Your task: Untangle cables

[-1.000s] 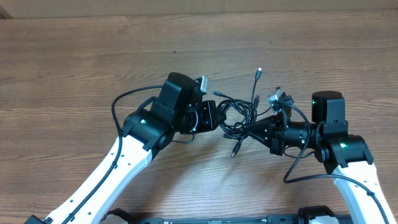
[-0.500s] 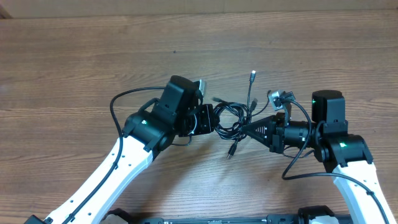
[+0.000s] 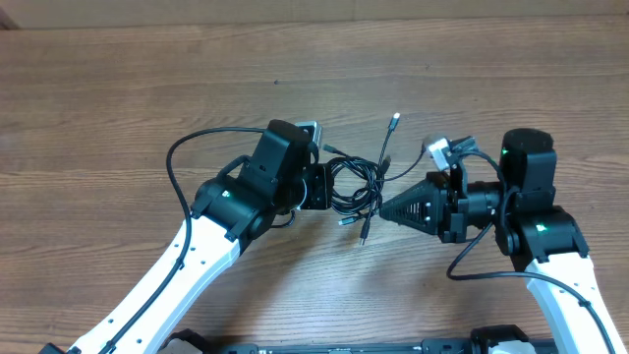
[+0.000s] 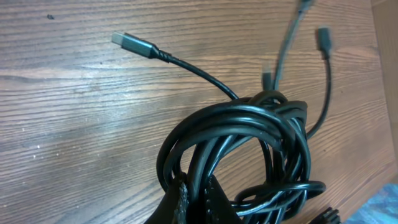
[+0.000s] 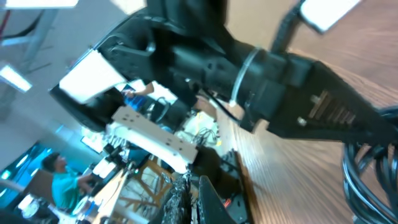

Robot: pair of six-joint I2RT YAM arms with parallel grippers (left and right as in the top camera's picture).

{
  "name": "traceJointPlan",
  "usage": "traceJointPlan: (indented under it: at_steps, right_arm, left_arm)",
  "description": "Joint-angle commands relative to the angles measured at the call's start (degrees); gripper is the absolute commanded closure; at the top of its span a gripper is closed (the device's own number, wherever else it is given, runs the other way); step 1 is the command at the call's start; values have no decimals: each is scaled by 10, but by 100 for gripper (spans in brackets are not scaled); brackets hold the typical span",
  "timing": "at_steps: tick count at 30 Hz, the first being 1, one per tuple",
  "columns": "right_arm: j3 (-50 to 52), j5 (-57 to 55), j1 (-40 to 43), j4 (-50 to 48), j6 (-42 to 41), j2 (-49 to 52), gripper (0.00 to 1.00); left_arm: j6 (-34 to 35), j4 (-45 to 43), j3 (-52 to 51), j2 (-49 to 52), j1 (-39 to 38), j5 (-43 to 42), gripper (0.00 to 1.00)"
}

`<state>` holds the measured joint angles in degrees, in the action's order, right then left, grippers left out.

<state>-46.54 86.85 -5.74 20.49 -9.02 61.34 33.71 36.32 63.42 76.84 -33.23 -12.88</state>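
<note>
The cables [image 3: 356, 187] are a tangled coil of thin black cords held above the wooden table, with loose plug ends [image 3: 395, 118] sticking out. My left gripper [image 3: 324, 187] is shut on the coil's left side. In the left wrist view, its fingers [image 4: 196, 194] pinch several strands of the cables [image 4: 249, 137], and a silvery plug [image 4: 127, 42] sticks out above the wood. My right gripper [image 3: 385, 209] points left with its tip at the coil's right edge. In the right wrist view, its fingers [image 5: 193, 199] are shut with no cord seen between them, and the cables [image 5: 367, 168] show at the right edge.
The wooden table [image 3: 118, 108] stretches bare to the left and back. My left arm [image 3: 197, 246] and right arm [image 3: 541, 236] come in from the front edge. Thick arm wires loop beside each wrist [image 3: 177, 167].
My left gripper has drawn the coil a little to the left, and the loose plug ends followed. My right wrist has turned, and its tip now sits at the coil's right edge.
</note>
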Motion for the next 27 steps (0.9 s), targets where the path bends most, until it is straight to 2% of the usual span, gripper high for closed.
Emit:
traceJointPlan:
  at_steps: [1, 5, 6, 8, 11, 15, 20, 27]
  right_arm:
    - [-12, 31, -2, -37, -62, -5, 96]
    - [-12, 2, -2, -49, -63, -5, 96]
    - [-12, -16, -2, -46, -63, -5, 92]
    - [-12, -52, -2, -36, -63, -5, 65]
    - [-12, -108, -2, -14, -62, -5, 50]
    - [-12, -181, -2, 17, -54, -5, 45]
    - [-12, -224, -2, 56, 2, -5, 39]
    - [-12, -268, -2, 94, 75, -5, 35]
  left_arm:
    - [-21, -3, 12, -5, 2, 8, 96]
    - [-15, -4, 12, -5, 2, -17, 96]
    - [-10, -3, 12, -5, 3, -26, 96]
    - [16, -4, 12, -6, 8, -57, 96]
    - [54, -8, 12, -8, 27, -99, 96]
    - [57, -5, 12, -8, 60, -134, 96]
    - [57, -5, 12, -8, 89, -188, 96]
    - [133, -6, 12, -8, 88, -202, 96]
